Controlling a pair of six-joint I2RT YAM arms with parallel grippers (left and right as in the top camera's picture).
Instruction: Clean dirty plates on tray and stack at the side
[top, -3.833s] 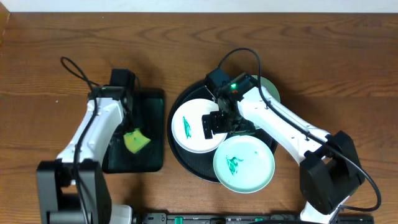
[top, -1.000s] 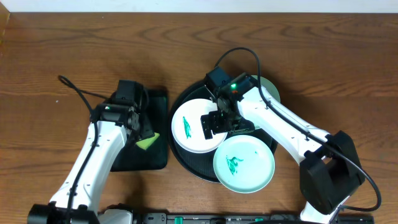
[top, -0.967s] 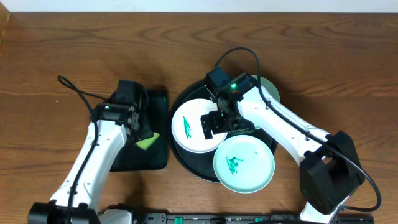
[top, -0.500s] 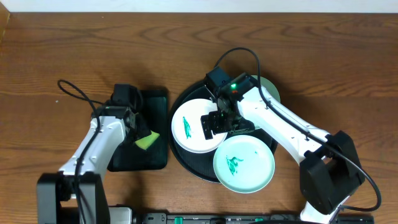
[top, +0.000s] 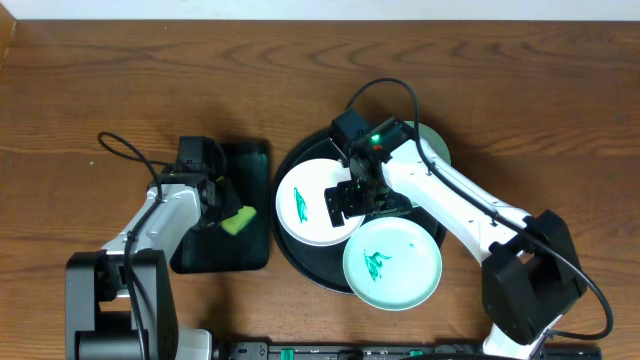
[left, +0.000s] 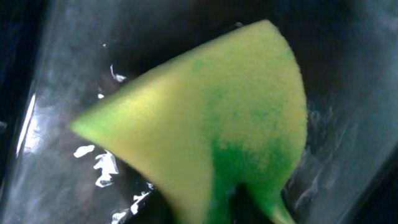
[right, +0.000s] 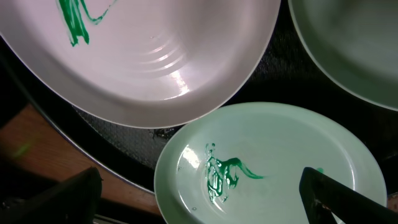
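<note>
The white plate (top: 305, 205) lies on the tray (top: 283, 240) directly beneath the right gripper (top: 345, 200), whose jaws stand wide apart and hold nothing. One mint plate (top: 392, 264) lies just beside the jaws; a second mint plate (top: 437, 145) is partly hidden under that arm. The left gripper (top: 225, 215) is clamped on the sponge (left: 211, 124) above the small tray (top: 215, 262).

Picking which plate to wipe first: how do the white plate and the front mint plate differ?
The white plate is white and lies inside the tray; the front mint plate is pale green and overhangs the tray's near rim. Both are round, with a green smear.
</note>
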